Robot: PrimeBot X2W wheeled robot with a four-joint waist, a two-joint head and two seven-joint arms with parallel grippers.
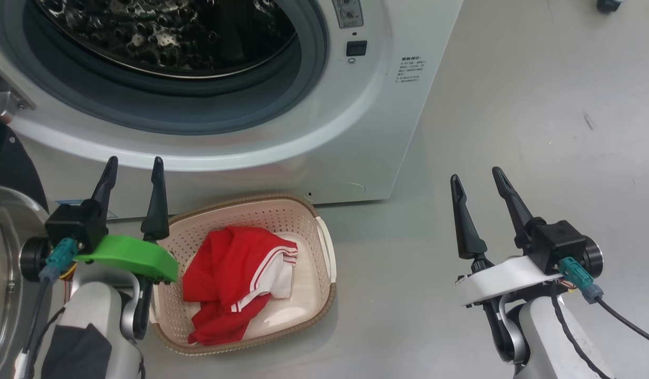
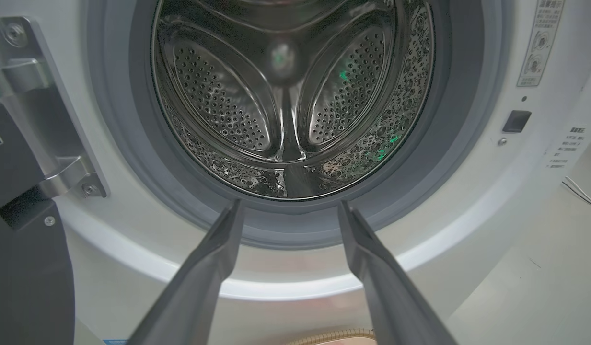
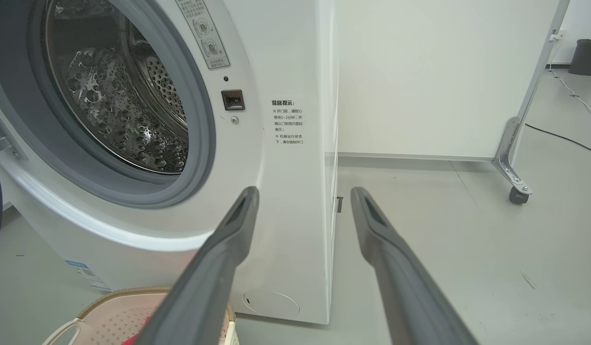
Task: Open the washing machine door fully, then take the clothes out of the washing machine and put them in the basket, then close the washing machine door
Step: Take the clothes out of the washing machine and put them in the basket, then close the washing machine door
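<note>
The washing machine (image 1: 356,131) faces us, drum (image 2: 285,96) bare, so we judge only the closing remains. The washing machine door (image 1: 13,168) hangs swung wide at our left. The basket (image 1: 250,200) sits on the floor (image 1: 513,105) just before the machine, long axis hard to tell, the clothes (image 1: 235,284) heaped inside. Our left gripper (image 1: 135,163) and right gripper (image 1: 476,176) are spread, empty; next, the left must push the door round.

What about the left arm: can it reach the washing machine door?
Probably yes: the washing machine door stands open just beside the left end effector, which is open and empty, with nothing between them.
</note>
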